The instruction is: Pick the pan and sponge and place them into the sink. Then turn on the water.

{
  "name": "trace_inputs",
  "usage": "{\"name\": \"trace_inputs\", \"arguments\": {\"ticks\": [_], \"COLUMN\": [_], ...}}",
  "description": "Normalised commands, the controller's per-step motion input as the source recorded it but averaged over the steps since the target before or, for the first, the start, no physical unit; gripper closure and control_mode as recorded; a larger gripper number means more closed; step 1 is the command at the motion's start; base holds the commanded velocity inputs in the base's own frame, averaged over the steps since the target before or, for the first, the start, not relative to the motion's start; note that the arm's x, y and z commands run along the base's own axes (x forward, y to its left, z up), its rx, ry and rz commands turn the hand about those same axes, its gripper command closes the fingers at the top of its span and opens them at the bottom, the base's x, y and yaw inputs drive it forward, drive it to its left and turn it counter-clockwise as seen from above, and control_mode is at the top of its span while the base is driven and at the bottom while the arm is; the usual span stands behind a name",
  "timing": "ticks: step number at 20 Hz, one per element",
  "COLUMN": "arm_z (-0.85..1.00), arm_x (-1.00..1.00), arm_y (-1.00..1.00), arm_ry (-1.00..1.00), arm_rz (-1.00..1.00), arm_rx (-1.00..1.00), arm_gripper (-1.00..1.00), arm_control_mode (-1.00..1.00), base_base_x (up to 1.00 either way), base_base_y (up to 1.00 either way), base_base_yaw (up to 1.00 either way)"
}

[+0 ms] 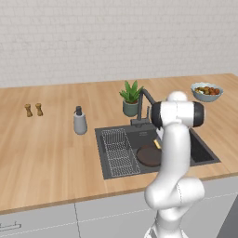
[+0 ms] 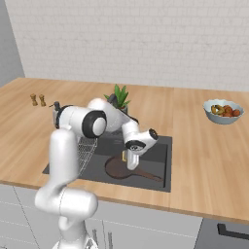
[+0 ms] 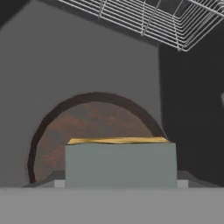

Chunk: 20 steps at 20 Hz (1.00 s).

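Observation:
The dark round pan [image 1: 148,156] lies in the dark grey sink [image 1: 105,134], its long handle [image 2: 148,175] pointing toward the front right. My gripper [image 2: 127,159] hangs just above the pan [image 2: 116,169], shut on the sponge [image 2: 124,156]. In the hand view the sponge [image 3: 120,164] shows a grey-green face with a yellow edge, and the brown pan [image 3: 87,127] lies beyond it. A yellow bit of the sponge [image 1: 157,144] peeks out beside my arm. The dark curved faucet [image 1: 144,100] stands behind the basin; water is out of view.
A wire rack [image 1: 118,151] fills the sink's left side. A potted plant [image 1: 131,97] stands behind the faucet, a soap dispenser [image 1: 80,122] left of the sink, two shakers [image 1: 34,110] far left, and a grey bowl of food [image 1: 207,91] at the back right.

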Motion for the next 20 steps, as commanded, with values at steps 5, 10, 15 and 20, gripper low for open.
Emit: {"name": "trace_inputs", "arguments": {"ticks": [5,10,15,20], "arm_z": [-0.42,-0.45,-0.45,-0.47], "arm_x": [0.43,0.14,0.03,0.03], "arm_y": [0.0,0.13,0.29,0.24], "arm_ry": [0.02,0.02,0.02,0.01], "arm_rz": [0.0,-0.02,-0.06,-0.07], "arm_rx": [0.06,0.01,0.0,0.0], "arm_gripper": [1.0,1.0,1.0,1.0], "arm_control_mode": [-1.0,-1.0,-1.0,-1.0], "base_base_x": [0.0,0.0,0.0,0.0], "base_base_y": [0.0,0.0,0.0,0.0], "base_base_yaw": [0.0,0.0,0.0,0.0]}}
